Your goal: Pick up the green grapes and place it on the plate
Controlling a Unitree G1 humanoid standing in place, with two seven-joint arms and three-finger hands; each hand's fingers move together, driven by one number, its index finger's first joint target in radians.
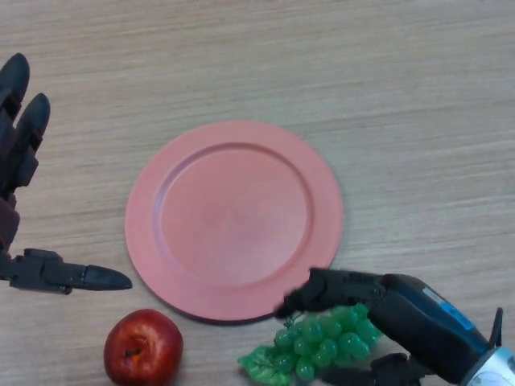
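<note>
- I judged this the grasping step: my right robot hand [364,299] had its fingers curled over the bunch of green grapes [318,343], thumb beneath, low on the tabletop [402,80] just below the plate's near rim.
- Next I would have needed to lift and carry it up-left over the rim.
- The pink plate [233,221] held nothing.
- My left robot hand [20,153] idled, fingers spread, at the left edge; a red apple [143,347] sat nearby.

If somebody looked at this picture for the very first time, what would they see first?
Probably the big round pink plate in the middle of the wooden table, with nothing on it. Next, the robot's black right hand at the bottom right, curled round a bunch of green grapes just off the plate's near rim. A shiny red apple sits at the bottom left, near the open left hand.
</note>
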